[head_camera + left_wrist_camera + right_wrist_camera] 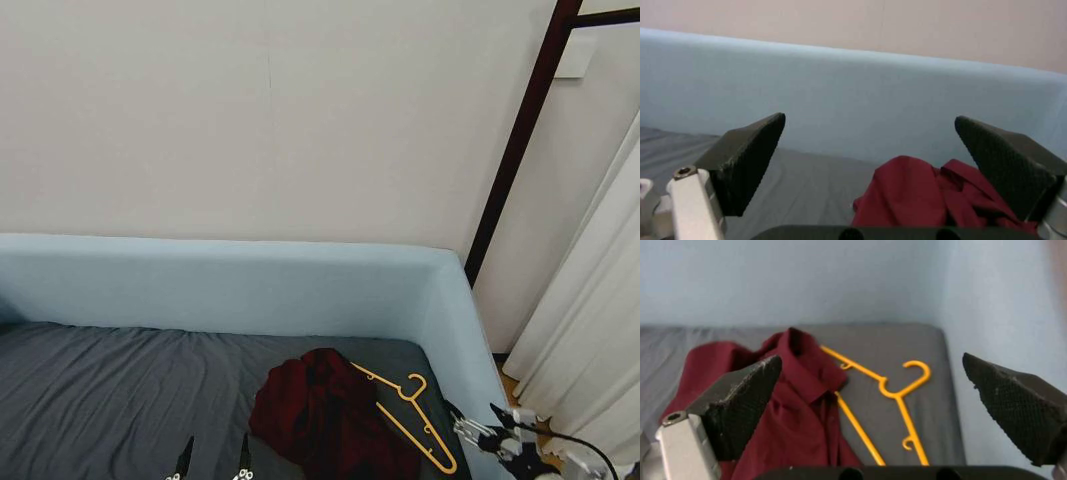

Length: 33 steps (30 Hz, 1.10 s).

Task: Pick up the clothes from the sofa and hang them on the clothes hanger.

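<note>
Left gripper (pixel 868 120) spread wide, holding nothing; a crumpled dark red shirt (pixel 920 200) lies on the grey sofa seat (pixel 807 190) just beyond its fingers. Right gripper (pixel 871 359), equally wide and empty, faces the shirt and the yellow hanger (pixel 897 395) touching it.

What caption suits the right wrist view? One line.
Open right claw facing a dark red shirt and yellow hanger on the sofa.

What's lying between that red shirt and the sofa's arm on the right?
A yellow hanger lies there, flat on the grey seat, as the head view shows.
</note>
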Motion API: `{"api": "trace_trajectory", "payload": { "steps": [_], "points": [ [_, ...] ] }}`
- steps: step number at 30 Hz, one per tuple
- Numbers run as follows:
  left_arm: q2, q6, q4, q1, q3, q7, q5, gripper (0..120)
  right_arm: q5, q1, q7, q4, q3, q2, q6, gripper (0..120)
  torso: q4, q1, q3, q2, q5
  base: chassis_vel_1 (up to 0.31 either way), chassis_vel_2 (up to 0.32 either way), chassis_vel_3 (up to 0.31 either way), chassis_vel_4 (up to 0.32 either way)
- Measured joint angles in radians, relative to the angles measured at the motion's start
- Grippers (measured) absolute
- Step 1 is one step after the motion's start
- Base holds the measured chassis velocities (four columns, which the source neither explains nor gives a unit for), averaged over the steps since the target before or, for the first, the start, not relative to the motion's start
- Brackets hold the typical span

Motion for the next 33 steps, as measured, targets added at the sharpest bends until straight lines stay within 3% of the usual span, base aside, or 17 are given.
{"api": "trace_trajectory", "payload": {
  "steps": [6,9,14,17,19,25,33],
  "points": [
    [-0.038,-0.004,0.001,0.008,0.001,-0.002,0.042,100,0.013,0.253,0.013,-0.093,-0.296,-0.056,-0.092,100,0.0004,0.0,0.0,0.0,0.0004,0.0,0.0,0.0,0.0],
    [-0.052,-0.007,-0.001,0.016,0.001,-0.004,0.071,100,-0.021,0.399,0.018,-0.201,-0.467,-0.04,-0.11,100,-0.0006,0.0,0.0,0.0,0.0008,0.0,0.0,0.0,0.0],
    [-0.067,-0.016,-0.004,0.028,-0.003,-0.007,0.082,100,-0.056,0.507,0.019,-0.327,-0.609,0.009,-0.113,100,-0.0012,0.0,0.0,0.0,0.0013,0.0,0.0,0.0,0.0],
    [-0.071,-0.021,-0.005,0.034,-0.006,-0.01,0.082,100,-0.057,0.538,0.019,-0.369,-0.65,0.033,-0.116,100,-0.0013,0.0,0.0,0.0,0.0011,0.0,0.0,0.0,0.0],
    [-0.073,-0.023,0.001,0.046,-0.01,-0.014,0.082,100,-0.058,0.578,0.021,-0.42,-0.692,0.063,-0.12,100,0.0007,0.0,0.0,0.0,0.0017,0.0,0.0,0.0,0.0],
    [-0.077,-0.024,-0.002,0.053,-0.015,-0.014,0.082,100,-0.053,0.648,0.024,-0.533,-0.749,0.121,-0.122,100,0.0002,0.0,0.0,0.0,0.0003,0.0,0.0,0.0,0.0],
    [-0.066,-0.024,-0.024,0.068,-0.019,-0.012,0.079,100,-0.048,0.681,0.016,-0.592,-0.76,0.139,-0.121,100,-0.0001,0.0,0.0,0.0,-0.0016,0.0,0.0,0.0,0.0]
  ]
}}
